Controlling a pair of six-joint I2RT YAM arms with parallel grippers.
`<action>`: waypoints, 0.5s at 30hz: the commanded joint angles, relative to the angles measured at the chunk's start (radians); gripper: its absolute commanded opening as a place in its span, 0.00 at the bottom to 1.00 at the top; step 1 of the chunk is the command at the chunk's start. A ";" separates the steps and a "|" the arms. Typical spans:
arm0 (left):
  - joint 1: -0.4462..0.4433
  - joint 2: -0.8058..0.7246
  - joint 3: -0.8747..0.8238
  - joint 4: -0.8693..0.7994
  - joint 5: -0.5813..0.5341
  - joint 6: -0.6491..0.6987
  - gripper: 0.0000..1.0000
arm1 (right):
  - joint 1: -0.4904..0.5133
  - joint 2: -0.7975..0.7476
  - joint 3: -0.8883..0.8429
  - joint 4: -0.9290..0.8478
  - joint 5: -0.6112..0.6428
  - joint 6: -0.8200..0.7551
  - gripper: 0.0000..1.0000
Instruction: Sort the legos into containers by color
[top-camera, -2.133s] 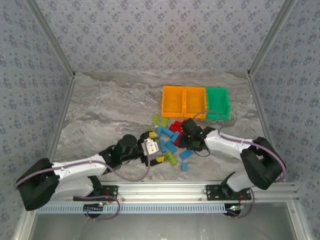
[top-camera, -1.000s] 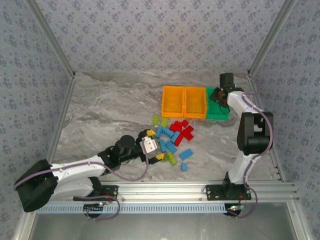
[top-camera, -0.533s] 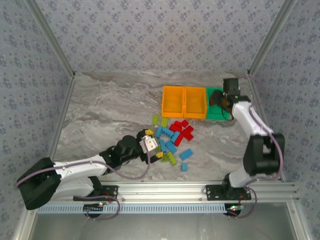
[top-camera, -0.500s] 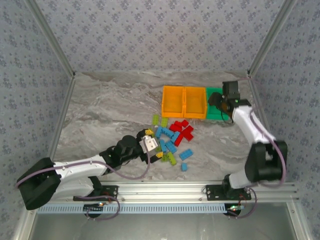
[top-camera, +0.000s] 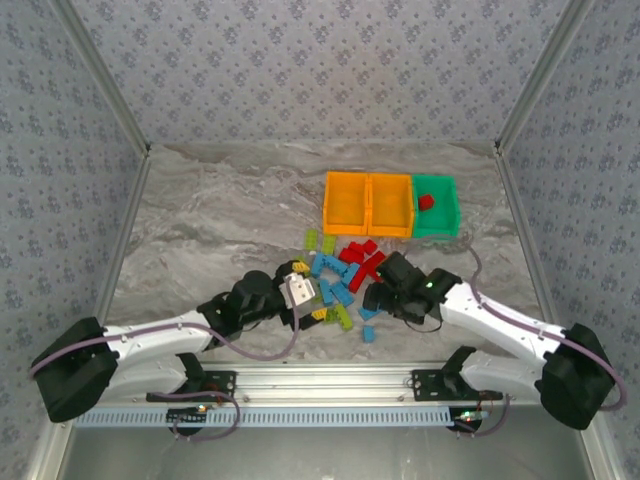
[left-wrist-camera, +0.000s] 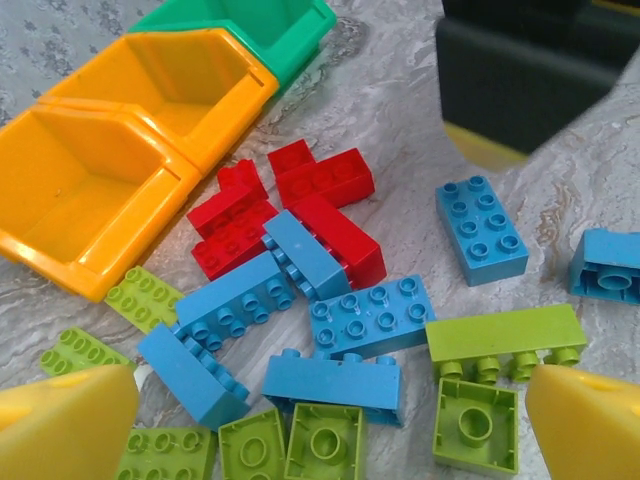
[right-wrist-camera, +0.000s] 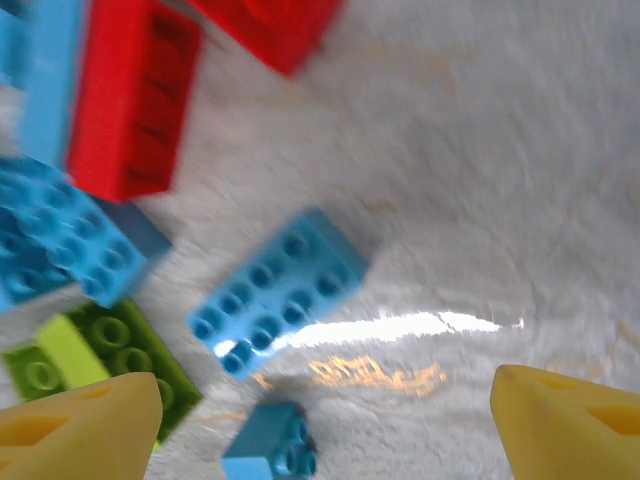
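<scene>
Left gripper (left-wrist-camera: 325, 430) spread wide, nothing held, its yellow fingertips (left-wrist-camera: 62, 425) straddling the left edge of the lego pile (top-camera: 340, 275) on the table (top-camera: 220, 220). Right gripper (right-wrist-camera: 325, 425) also wide apart and empty, low at the pile's right side, with a blue brick (right-wrist-camera: 280, 300) between its fingers and clear of both. Loose legos counted from the left wrist: seven blue, seven lime green, about four red bunched so closely their edges are hard to separate. Three bins in a touching row beyond the pile: two orange bins (top-camera: 347, 222) to the left, one green bin (top-camera: 437, 230) to the right. One red brick (top-camera: 424, 202) lies inside the green bin.
</scene>
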 joint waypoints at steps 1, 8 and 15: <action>-0.004 0.016 0.038 0.003 0.051 0.007 0.99 | 0.025 0.056 0.008 -0.020 0.004 0.176 0.89; -0.004 0.061 0.067 -0.027 0.075 0.000 0.99 | 0.028 0.227 0.085 0.050 0.022 0.147 0.90; -0.005 0.049 0.064 -0.027 0.073 -0.001 0.99 | 0.031 0.316 0.113 0.085 0.035 0.163 0.89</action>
